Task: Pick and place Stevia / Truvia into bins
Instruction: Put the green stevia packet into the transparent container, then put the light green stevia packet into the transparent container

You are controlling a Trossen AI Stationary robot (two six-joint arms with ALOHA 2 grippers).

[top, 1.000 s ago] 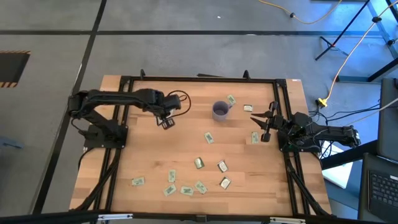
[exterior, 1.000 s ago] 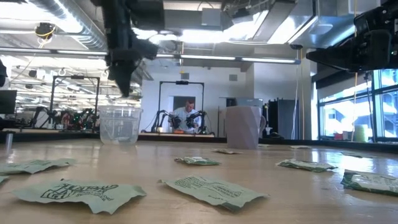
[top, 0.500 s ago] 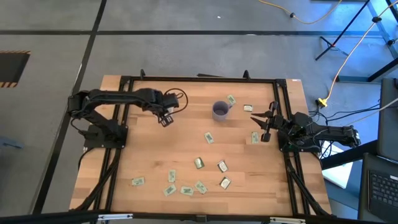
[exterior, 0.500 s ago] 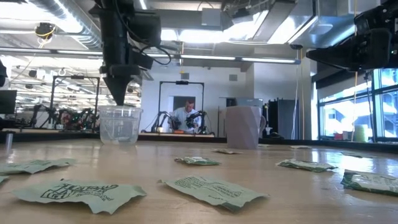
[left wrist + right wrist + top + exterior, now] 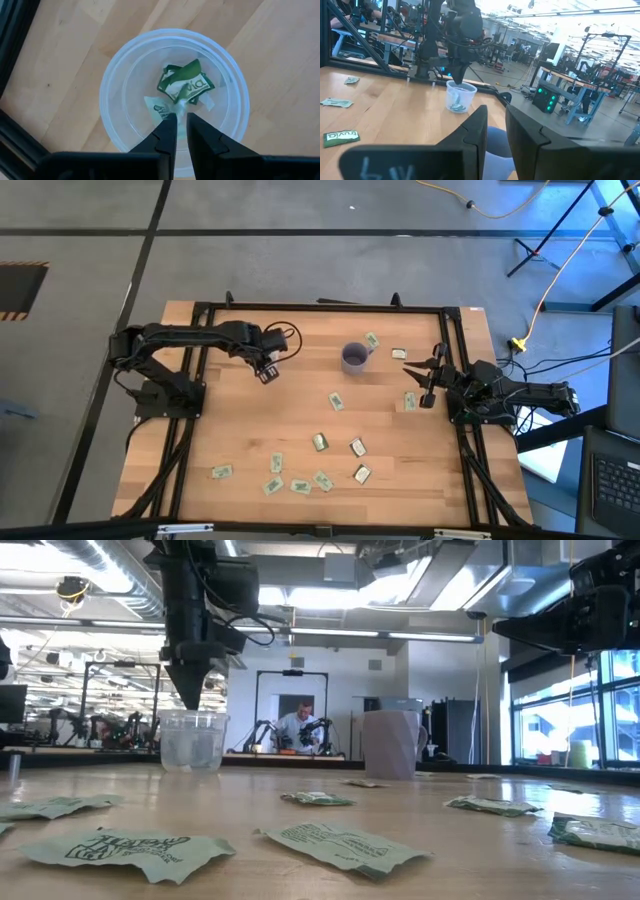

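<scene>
- The table (image 5: 230, 440) is a wooden top with both arms at its sides and green-and-white sweetener packets (image 5: 320, 442) scattered over the near half, a few more lying by the mug.
- The right arm waits at the right edge, its right claw (image 5: 428, 385) held well above the table, pointing sideways; its fingers stand a little apart with nothing between them.
- The left claw (image 5: 180, 131) hovers directly over the clear cup (image 5: 172, 95) at the far left of the table, tips pointing down into its mouth, slightly apart and gripping nothing.
- The purple-grey mug (image 5: 354, 357) stands apart from the clear cup, toward the table's middle.
- Packets in the cup (image 5: 184, 89) lie crumpled on its bottom.
- The step in hand looks like the release into the cup; next, the left arm should lift clear of the rim and travel to a loose packet, coming down flat enough to pinch thin paper.
</scene>
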